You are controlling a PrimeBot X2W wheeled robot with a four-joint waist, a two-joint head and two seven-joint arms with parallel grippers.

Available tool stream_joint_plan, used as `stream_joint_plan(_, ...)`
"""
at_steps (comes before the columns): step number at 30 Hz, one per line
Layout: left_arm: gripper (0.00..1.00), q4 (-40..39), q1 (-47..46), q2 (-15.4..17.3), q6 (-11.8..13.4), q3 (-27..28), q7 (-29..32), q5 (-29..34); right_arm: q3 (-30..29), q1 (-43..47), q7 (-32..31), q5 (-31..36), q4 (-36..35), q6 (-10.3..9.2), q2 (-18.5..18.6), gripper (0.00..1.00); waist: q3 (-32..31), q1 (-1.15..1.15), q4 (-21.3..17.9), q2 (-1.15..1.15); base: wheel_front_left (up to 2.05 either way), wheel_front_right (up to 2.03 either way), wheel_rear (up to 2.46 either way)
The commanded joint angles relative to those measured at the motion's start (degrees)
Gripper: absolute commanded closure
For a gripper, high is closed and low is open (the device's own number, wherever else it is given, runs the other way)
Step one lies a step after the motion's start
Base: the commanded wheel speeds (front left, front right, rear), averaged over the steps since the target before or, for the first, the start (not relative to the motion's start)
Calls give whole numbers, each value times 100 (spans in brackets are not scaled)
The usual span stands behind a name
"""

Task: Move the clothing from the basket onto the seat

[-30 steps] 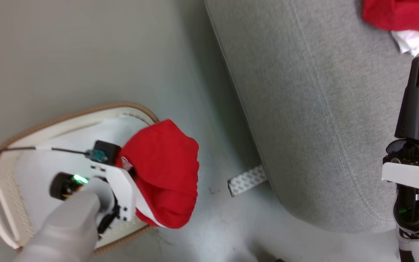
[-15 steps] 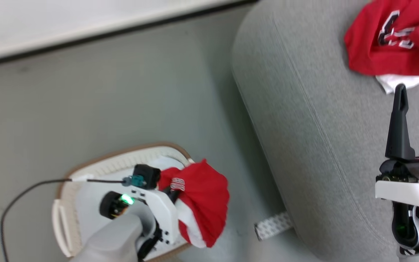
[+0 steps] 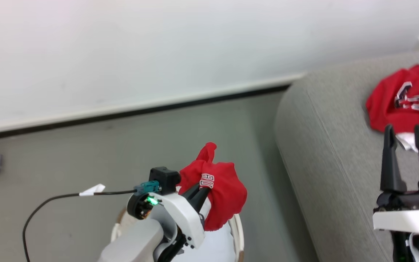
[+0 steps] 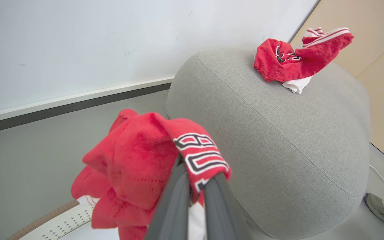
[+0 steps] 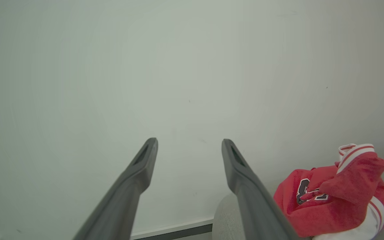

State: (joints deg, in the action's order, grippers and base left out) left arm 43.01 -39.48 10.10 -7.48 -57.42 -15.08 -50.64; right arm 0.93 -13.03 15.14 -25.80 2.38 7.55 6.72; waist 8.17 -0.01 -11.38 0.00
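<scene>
- Lower centre: left end effector (image 3: pixel 198 192) pinching bright red fabric garment (image 3: pixel 226 198), newly raised above cream-white plastic basket (image 3: pixel 238 231).
- Lower right: right end effector (image 3: pixel 408 136) spread, empty.
- Right: large grey woven-fabric seat (image 3: pixel 326 156) bears another red garment (image 3: pixel 398 109); transfer likely next.

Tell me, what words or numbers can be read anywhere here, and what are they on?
"BU": dark, white-edged letters on the held red garment, pinched by the left gripper; further letters fold out of sight.
On the second red garment, lying on the grey seat: dark lettering, too crumpled to read.
No other text can be read.
</scene>
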Motion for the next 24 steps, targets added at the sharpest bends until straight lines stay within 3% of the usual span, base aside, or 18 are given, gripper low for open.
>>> stream_joint_plan(1,100,-99,105,18,1,95,-11,119,14,109,0,-60,41,-13,19,0,-442,1,366,0,0,0,0)
stream_joint_plan(13,100,-1217,12,56,32,1179,-8,985,721,450,-2,-194,225,-13,-37,0,-890,1,751,0,0,0,0)
stream_joint_plan(24,100,-1844,-341,121,150,1595,-8,1114,1251,475,-1,-203,347,-13,-77,0,-961,1,903,0,0,0,0)
